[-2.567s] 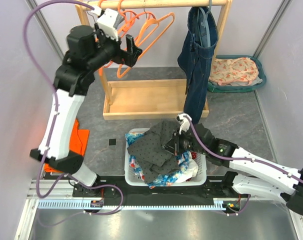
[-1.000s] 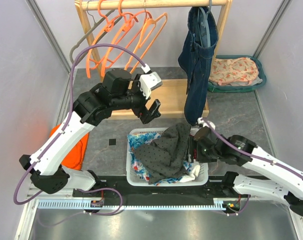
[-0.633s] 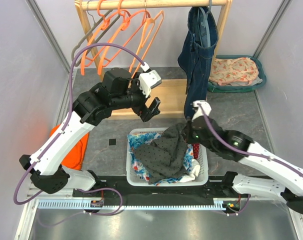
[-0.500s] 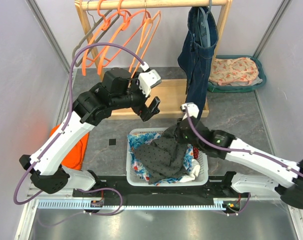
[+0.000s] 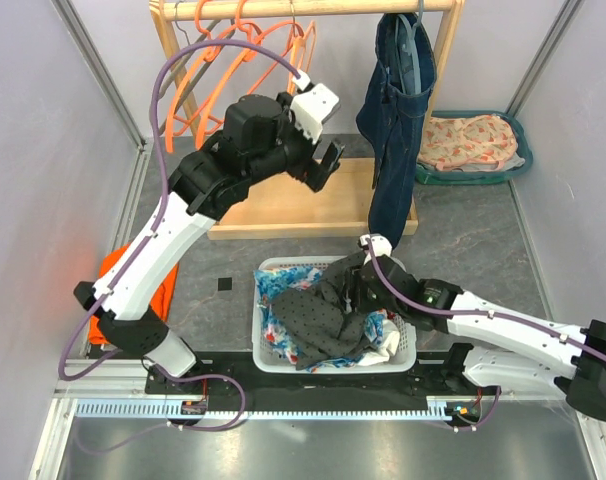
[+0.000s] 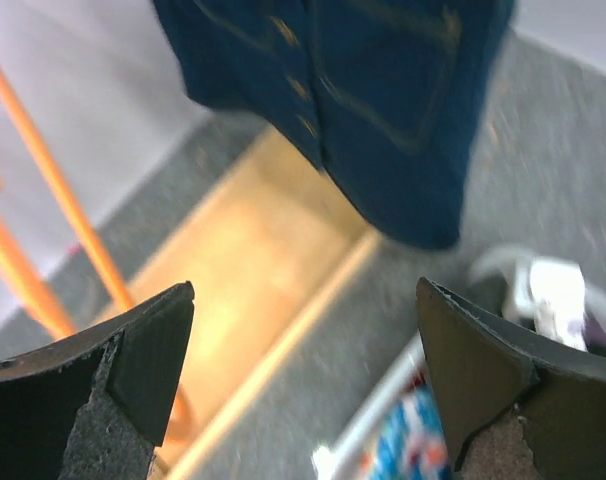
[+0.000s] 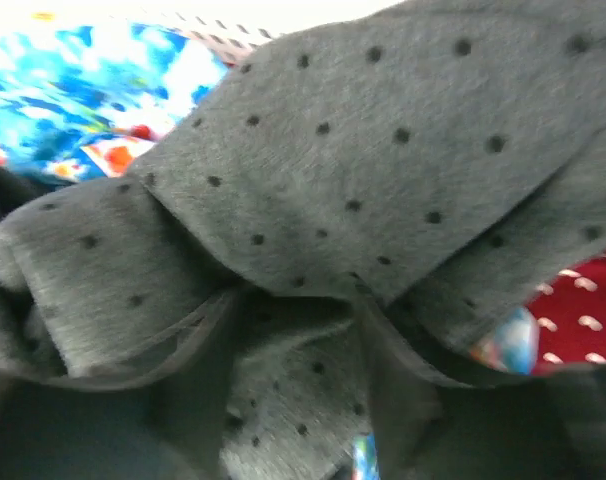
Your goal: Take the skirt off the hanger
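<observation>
The dark blue denim skirt [image 5: 395, 120] hangs from a hanger [image 5: 414, 28] at the right end of the wooden rail. My left gripper [image 5: 328, 163] hovers open just left of it, at mid height. In the left wrist view the skirt [image 6: 383, 80] fills the top, beyond my open, empty left gripper [image 6: 303, 300]. My right gripper [image 5: 351, 290] is low in the white basket [image 5: 255, 312], pressed into a grey dotted garment [image 7: 363, 160]. That cloth fills the right wrist view behind the blurred fingers.
Several orange hangers [image 5: 253, 50] hang empty at the rail's left end. The rack's wooden base [image 5: 283, 205] lies behind the basket. A teal tray [image 5: 519, 135] with floral cloth sits at the back right. Orange cloth [image 5: 123, 278] lies by the left wall.
My left arm has lowered and swung right, toward the hanging skirt. My right gripper has come down from above the basket's far rim into the grey garment, which has sunk lower.
</observation>
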Robot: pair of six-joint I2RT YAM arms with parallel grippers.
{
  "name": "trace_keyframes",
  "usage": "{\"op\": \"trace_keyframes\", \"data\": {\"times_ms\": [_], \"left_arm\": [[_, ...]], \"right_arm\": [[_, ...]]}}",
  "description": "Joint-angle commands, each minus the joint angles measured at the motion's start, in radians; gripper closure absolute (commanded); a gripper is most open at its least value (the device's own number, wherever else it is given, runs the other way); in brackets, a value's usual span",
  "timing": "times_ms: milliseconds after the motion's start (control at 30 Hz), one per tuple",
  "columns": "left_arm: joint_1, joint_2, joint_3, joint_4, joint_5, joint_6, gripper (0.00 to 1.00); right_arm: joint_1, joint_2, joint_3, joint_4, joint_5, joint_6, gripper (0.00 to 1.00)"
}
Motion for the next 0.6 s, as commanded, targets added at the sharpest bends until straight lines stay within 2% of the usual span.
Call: {"op": "trace_keyframes", "data": {"times_ms": [0,67,100,167,200,233,300,367,400,433,500,533,567], "left_arm": [[-0.001,0.059,0.129,0.097,-0.106,-0.026,0.03],[-0.001,0.048,0.109,0.103,-0.107,-0.028,0.03],[-0.001,0.036,0.094,0.106,-0.103,-0.025,0.03],[-0.001,-0.004,0.043,0.114,-0.1,-0.016,0.03],[-0.001,-0.018,0.028,0.118,-0.103,-0.001,0.03],[0.0,-0.033,0.011,0.124,-0.11,0.007,0.03],[-0.001,-0.071,-0.023,0.131,-0.128,0.027,0.03],[-0.001,-0.103,-0.05,0.131,-0.131,0.033,0.03],[-0.001,-0.116,-0.06,0.132,-0.128,0.035,0.03],[-0.001,-0.126,-0.069,0.129,-0.128,0.036,0.03],[-0.001,-0.154,-0.095,0.129,-0.128,0.043,0.04],[-0.001,-0.163,-0.115,0.129,-0.131,0.043,0.04],[-0.001,-0.171,-0.123,0.129,-0.136,0.046,0.04]], "right_arm": [[0.012,0.02,0.187,-0.203,0.002,-0.094,0.27],[0.012,0.049,0.414,-0.352,0.085,-0.153,0.16],[0.01,0.067,0.608,-0.404,0.116,-0.211,0.1],[0.01,0.142,0.823,-0.559,0.21,-0.259,0.08],[0.006,0.176,1.043,-0.601,0.248,-0.311,0.07],[0.003,0.207,1.154,-0.672,0.283,-0.334,0.06],[-0.008,0.3,1.422,-0.695,0.376,-0.435,0.07],[-0.022,0.391,1.561,-0.684,0.433,-0.525,0.07],[-0.046,0.427,1.697,-0.679,0.471,-0.573,0.07],[-0.055,0.469,1.727,-0.628,0.513,-0.674,0.07],[-0.098,0.465,1.681,-0.462,0.553,-0.778,0.07],[-0.133,0.49,1.689,-0.44,0.544,-0.794,0.07],[-0.225,0.506,1.709,-0.434,0.5,-0.787,0.07]]}}
